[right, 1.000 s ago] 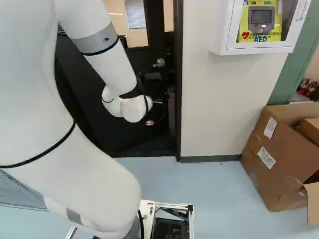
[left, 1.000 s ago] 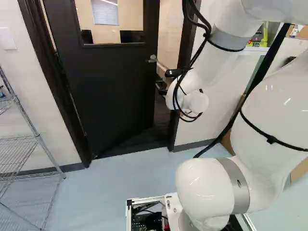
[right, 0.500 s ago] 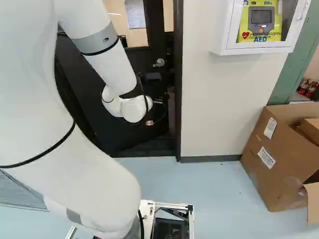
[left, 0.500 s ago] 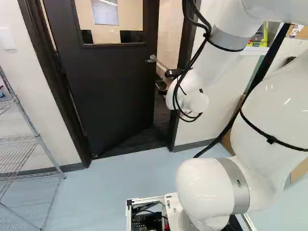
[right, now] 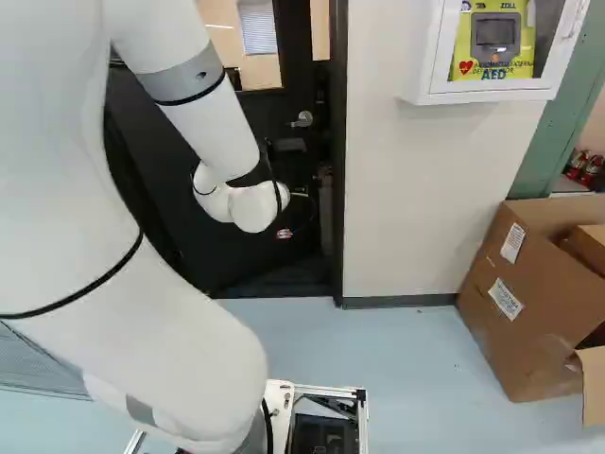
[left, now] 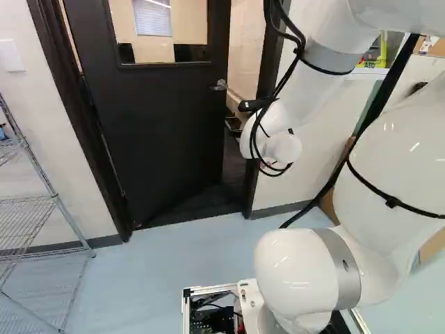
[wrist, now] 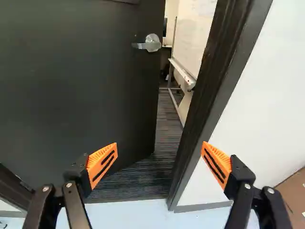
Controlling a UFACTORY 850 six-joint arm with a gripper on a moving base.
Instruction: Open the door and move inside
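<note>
The dark door (left: 156,118) stands partly open into the room beyond, its free edge apart from the right-hand frame post (wrist: 209,86). Its silver lever handle (wrist: 151,43) shows ahead of the gripper, untouched. In the right base view the gripper (right: 285,234) is mostly lost behind the wrist and against the dark door. From the wrist, the gripper (wrist: 159,149) is seen wide open with nothing between its orange pads; the doorway gap lies ahead between the fingers.
Striped carpet (wrist: 164,124) and a whiteboard on a stand (wrist: 183,74) show through the gap. Right of the frame are a wall (right: 416,208), a defibrillator cabinet (right: 487,92) and cardboard boxes (right: 515,303). A wire shelf (left: 52,198) stands left of the door.
</note>
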